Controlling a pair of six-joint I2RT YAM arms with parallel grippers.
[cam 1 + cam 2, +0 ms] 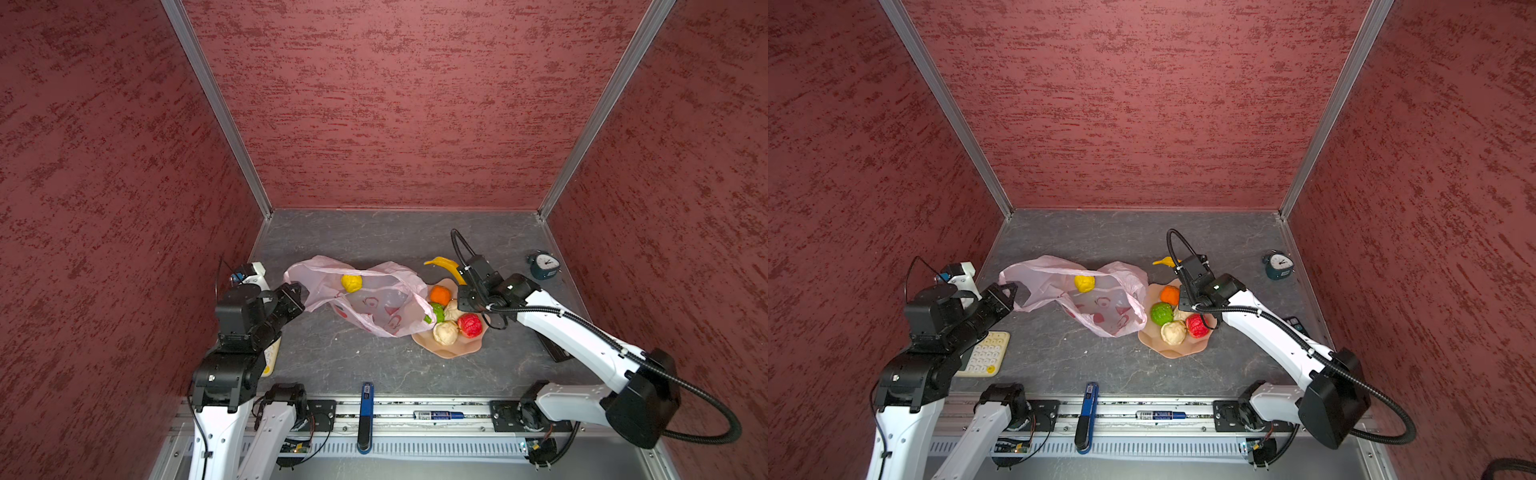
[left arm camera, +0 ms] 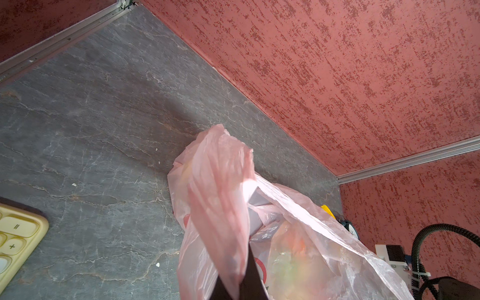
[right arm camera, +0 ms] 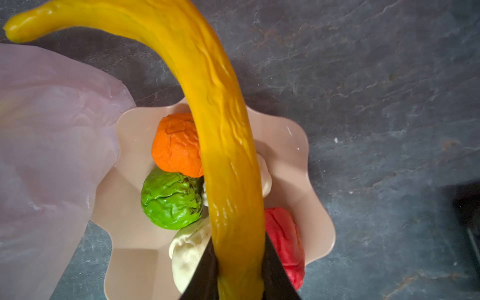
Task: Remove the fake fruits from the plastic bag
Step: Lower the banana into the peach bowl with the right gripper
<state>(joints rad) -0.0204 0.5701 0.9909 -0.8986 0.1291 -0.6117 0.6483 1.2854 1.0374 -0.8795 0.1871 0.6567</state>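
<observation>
The plastic bag (image 1: 374, 299) lies on the grey, stone-patterned table (image 1: 332, 357). One end is raised by the left gripper (image 1: 300, 293), which is clamped shut on a bunched strip of film, as shown in the left wrist view. The film is thin, translucent, crinkled and limp, and no shape is kept by it. It is best held at a gathered edge or handle. Tearing or slipping is judged likely under a sharp pull.

The banana (image 3: 215, 104) is pinched near one end between the jaws of the right gripper (image 3: 239, 265) and is held above the scalloped peach dish (image 1: 449, 353). Its skin is wrinkled and faintly glossy. It is judged light and slightly yielding, and less swing would be expected from a grip nearer its middle.

The yellow ball (image 1: 351, 283) is found within the bag. The orange ball (image 1: 440, 295), green ball (image 1: 436, 311), red ball (image 1: 470, 325), cream ball (image 1: 445, 332) and a partly hidden second cream ball (image 1: 453, 311) are contained in the dish. These lumpy, creased pieces are judged soft and light. They should be taken across the widest part with modest closing force.
</observation>
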